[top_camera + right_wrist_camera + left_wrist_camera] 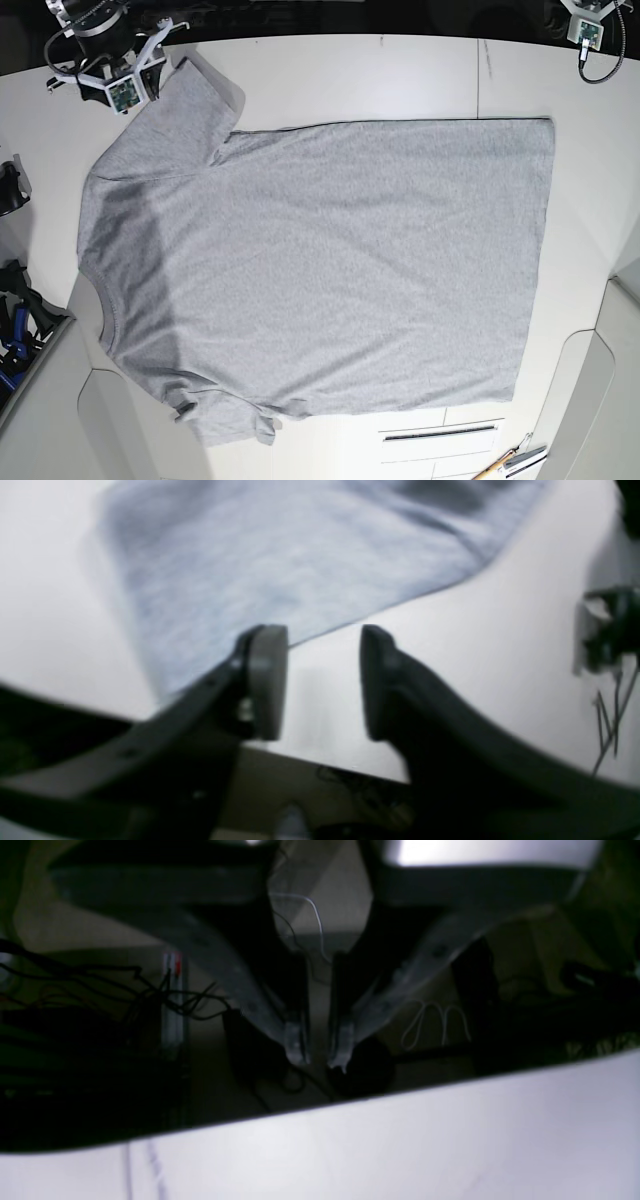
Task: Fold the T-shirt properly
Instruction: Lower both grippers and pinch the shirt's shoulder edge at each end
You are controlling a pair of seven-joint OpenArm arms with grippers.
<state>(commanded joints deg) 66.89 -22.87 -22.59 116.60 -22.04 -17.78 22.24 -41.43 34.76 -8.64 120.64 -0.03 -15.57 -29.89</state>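
Observation:
The light grey T-shirt (320, 270) lies spread flat on the white table (350, 80), plain side up, with the neck at the left and the hem at the right. My right gripper (150, 60) is at the far left corner, beside the upper sleeve. In the right wrist view it (322, 680) is open and empty, its fingers (267, 680) just above the sleeve's edge (280, 570). My left gripper (588, 30) is at the far right corner, away from the shirt. In the left wrist view it (319, 1055) is shut but for a narrow slit, empty, beyond the table edge (350, 1140).
Small tools (510, 462) lie at the front right of the table. Black clamps and cables (15, 300) stand at the left edge. A tangle of cables (100, 990) is on the floor behind the table.

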